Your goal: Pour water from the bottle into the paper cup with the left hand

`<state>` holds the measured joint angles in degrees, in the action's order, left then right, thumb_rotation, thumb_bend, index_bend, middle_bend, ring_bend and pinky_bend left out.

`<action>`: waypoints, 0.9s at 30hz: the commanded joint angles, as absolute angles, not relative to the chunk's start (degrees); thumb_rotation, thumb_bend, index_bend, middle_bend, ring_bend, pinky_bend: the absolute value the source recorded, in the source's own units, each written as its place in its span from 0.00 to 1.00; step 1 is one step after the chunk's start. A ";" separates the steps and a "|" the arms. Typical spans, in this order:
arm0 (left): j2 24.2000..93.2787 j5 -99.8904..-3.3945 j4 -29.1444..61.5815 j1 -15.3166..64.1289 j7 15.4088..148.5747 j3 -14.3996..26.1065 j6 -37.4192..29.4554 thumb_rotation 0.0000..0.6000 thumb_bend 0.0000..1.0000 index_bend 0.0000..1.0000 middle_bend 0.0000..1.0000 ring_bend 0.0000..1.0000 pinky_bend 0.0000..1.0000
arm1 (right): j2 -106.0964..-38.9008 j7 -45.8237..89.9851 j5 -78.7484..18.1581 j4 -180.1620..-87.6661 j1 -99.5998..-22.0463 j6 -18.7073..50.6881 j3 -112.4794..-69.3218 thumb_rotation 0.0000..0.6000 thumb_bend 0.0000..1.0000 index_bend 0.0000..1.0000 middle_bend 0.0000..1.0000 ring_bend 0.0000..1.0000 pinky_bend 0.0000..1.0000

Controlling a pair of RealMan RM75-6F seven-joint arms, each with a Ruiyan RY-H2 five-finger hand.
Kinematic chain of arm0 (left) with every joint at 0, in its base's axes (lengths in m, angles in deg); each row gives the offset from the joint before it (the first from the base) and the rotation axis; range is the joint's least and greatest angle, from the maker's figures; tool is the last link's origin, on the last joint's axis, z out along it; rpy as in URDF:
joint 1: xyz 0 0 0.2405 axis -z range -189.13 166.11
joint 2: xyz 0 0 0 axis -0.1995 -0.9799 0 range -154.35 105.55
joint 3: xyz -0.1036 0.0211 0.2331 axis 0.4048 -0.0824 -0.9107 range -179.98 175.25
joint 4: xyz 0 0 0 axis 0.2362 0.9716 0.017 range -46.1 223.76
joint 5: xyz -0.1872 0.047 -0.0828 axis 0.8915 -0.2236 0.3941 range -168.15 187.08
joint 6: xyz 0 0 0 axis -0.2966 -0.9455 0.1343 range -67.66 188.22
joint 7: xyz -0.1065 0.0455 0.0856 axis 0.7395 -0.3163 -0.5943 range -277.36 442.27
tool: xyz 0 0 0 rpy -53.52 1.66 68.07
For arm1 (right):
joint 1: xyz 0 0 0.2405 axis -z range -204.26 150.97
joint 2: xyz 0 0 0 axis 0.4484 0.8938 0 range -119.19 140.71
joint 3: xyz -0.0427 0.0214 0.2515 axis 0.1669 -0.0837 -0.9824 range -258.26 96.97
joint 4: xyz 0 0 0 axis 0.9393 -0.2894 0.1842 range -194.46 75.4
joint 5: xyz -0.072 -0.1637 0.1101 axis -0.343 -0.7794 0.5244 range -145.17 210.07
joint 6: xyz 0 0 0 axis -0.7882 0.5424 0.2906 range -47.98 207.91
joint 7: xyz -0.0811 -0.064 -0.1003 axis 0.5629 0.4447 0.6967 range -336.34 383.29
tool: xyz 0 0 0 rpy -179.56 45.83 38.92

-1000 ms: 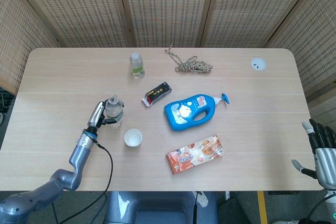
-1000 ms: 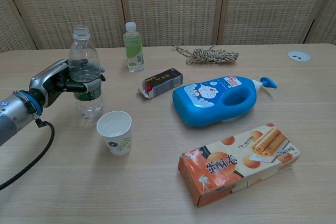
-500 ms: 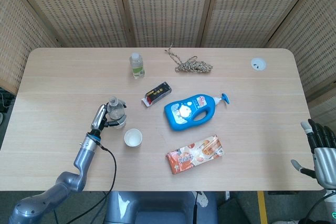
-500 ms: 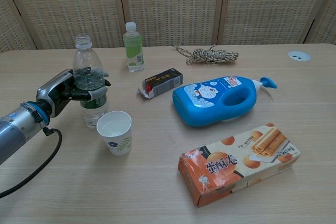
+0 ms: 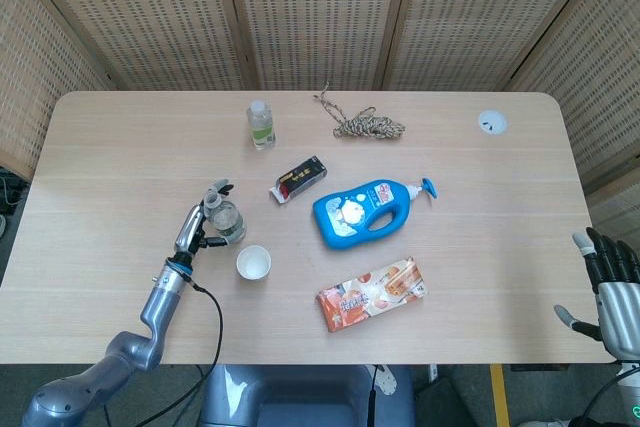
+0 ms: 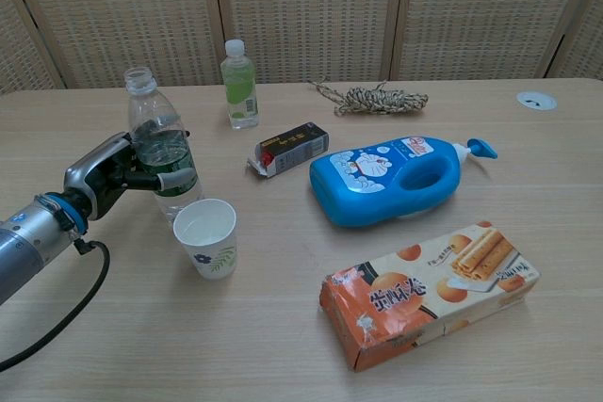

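**Bottle set down beside the cup, hand opened**

The left hand (image 6: pixel 108 174) is open around the water bottle's middle, fingers loose about the green label. The bottle has no cap on it and stands close to upright, with only a slight lean, its base on the worktop (image 6: pixel 283 345). Water fills roughly the lower half.

The paper cup (image 6: pixel 206 236) stands upright just to the right of and nearer than the bottle, close beside it but apart. Its inside looks white and empty; no water can be made out in it from either view.

As a judgement of progress: the bottle is set down next to the cup and the hand has opened, so the task is largely complete. What is left is to draw the opened hand away from the bottle.

The right hand (image 5: pixel 610 282) shows only at the near right corner of the head view, off the worktop's edge, fingers apart and holding nothing.

Other things on the worktop lie well clear of the pour: a small green-labelled bottle (image 6: pixel 238 85) at the far side and a blue detergent bottle (image 6: pixel 391 178) to the right.
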<state>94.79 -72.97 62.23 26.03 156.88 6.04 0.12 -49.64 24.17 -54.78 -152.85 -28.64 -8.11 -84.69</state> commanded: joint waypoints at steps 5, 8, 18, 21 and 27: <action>93.61 -73.54 61.31 25.15 156.52 5.47 -1.36 1.00 0.14 0.00 0.00 0.00 0.01 | -49.48 23.91 -55.20 -152.99 -28.49 -8.53 -84.56 1.00 0.00 0.00 0.00 0.00 0.00; 91.56 -74.66 59.59 24.74 156.67 4.30 -1.75 1.00 0.10 0.00 0.00 0.00 0.00 | -49.40 23.84 -55.51 -153.08 -28.38 -8.79 -84.46 1.00 0.00 0.00 0.00 0.00 0.00; 77.92 -78.48 46.75 22.51 155.03 0.11 -4.03 1.00 0.03 0.00 0.00 0.00 0.00 | -48.96 23.63 -57.01 -153.67 -27.67 -10.36 -83.94 1.00 0.00 0.00 0.00 0.00 0.00; 71.89 -79.18 40.92 21.68 153.68 -0.95 -4.52 1.00 0.03 0.00 0.00 0.00 0.00 | -48.84 23.66 -57.49 -153.94 -27.42 -10.90 -83.78 1.00 0.00 0.00 0.00 0.00 0.00; 56.93 -80.30 28.24 19.79 144.74 -3.48 -5.11 1.00 0.00 0.00 0.00 0.00 0.00 | -48.67 23.82 -58.41 -154.33 -27.07 -11.67 -83.48 1.00 0.00 0.00 0.00 0.00 0.00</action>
<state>64.58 -79.28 34.93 21.38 151.84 -1.59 -4.19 -48.69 23.81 -58.36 -154.29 -27.09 -11.62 -83.51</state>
